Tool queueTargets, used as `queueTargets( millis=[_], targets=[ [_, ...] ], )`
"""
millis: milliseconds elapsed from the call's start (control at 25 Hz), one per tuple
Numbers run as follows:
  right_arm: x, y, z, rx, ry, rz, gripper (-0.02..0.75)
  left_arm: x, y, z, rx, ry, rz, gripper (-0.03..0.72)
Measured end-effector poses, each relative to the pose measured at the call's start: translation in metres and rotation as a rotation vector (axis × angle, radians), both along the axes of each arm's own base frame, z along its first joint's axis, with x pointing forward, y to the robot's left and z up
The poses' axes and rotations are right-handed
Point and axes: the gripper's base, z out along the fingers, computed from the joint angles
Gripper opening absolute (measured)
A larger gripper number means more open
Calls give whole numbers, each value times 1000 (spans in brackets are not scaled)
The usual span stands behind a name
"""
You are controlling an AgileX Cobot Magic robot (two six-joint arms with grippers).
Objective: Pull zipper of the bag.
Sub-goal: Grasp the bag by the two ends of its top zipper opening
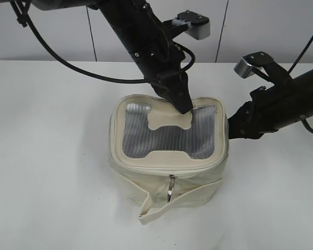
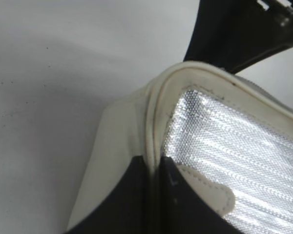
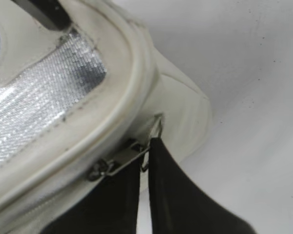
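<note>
The cream bag (image 1: 146, 185) stands on the white table, its silvery mesh top (image 1: 201, 136) facing up. My left gripper (image 1: 183, 107) comes down on the back rim; in the left wrist view it (image 2: 154, 168) is shut on the rim's cream piping (image 2: 154, 126). The right gripper (image 1: 230, 126) sits against the bag's right side. In the right wrist view its tips (image 3: 147, 146) are closed on a silver zipper pull tab (image 3: 127, 156), whose ring pokes out between them. A second pull tab (image 1: 171, 188) hangs at the front on the zipper track (image 1: 141, 171).
A loose cream strap (image 1: 156, 208) runs across the bag's front and ends on the table (image 1: 52, 156). A pale wall lies behind. The left dark arm reaches in from the back, the right one from the right side, low over the table.
</note>
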Motion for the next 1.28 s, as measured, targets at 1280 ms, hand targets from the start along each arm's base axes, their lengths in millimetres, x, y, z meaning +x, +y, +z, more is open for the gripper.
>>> queueTargets(
  millis=[1280],
  targets=[
    [-30,-5,25,-34,215,34,8,1,0,0,2,25,64,42]
  ],
)
